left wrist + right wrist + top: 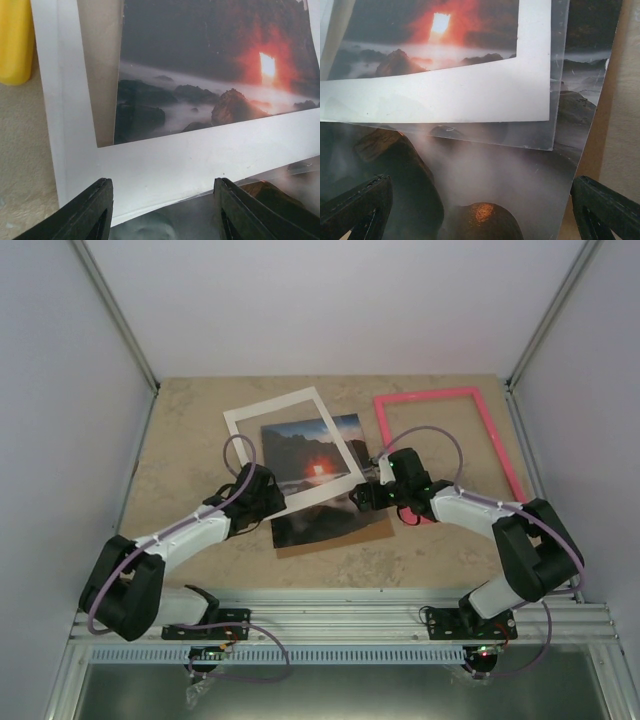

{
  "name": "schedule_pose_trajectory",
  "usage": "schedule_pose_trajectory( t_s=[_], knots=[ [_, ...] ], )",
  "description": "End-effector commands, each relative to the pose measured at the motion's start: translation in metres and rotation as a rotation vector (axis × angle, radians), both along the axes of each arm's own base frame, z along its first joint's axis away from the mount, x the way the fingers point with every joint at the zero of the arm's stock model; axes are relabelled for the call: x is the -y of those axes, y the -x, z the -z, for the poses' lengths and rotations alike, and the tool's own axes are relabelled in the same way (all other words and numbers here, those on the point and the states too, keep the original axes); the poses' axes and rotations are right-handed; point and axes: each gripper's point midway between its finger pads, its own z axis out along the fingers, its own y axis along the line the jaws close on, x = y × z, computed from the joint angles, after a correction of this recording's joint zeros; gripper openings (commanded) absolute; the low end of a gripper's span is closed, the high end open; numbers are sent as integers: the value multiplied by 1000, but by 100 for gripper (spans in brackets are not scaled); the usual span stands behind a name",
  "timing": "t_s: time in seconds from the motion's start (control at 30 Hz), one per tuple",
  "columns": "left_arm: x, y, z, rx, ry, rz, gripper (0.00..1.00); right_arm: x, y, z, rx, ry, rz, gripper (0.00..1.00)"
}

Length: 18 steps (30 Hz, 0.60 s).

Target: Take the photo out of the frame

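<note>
The pink frame (425, 394) lies empty on the table at the back right. The photo (316, 468) of dark rocks and a red sun lies apart from it in the middle, on a brown backing board (345, 538). A white mat (240, 430) rests tilted across the photo (210, 75). My left gripper (275, 502) is open, its fingers astride the mat's near edge (200, 150), gripping nothing. My right gripper (365, 490) is open wide just above the photo's near right corner (495, 175). A clear sheet (560, 100) lies between mat (445, 95) and photo.
A yellow object (15, 40) stands at the left of the mat in the left wrist view. White walls close in the table on three sides. The arms' mounting rail (340, 620) runs along the near edge.
</note>
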Motion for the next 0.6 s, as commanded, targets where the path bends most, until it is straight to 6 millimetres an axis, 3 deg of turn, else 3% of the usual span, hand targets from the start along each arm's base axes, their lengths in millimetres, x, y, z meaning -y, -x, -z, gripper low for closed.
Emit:
schedule_pose_trajectory(
  t_s=[0.0, 0.3, 0.57],
  knots=[
    [7, 2, 5, -8, 26, 14, 57, 0, -1, 0, -22, -70, 3, 98],
    [12, 3, 13, -30, 34, 31, 58, -4, 1, 5, -81, -162, -28, 98],
    [5, 11, 11, -33, 15, 22, 58, 19, -1, 22, -85, -23, 46, 98]
  ],
)
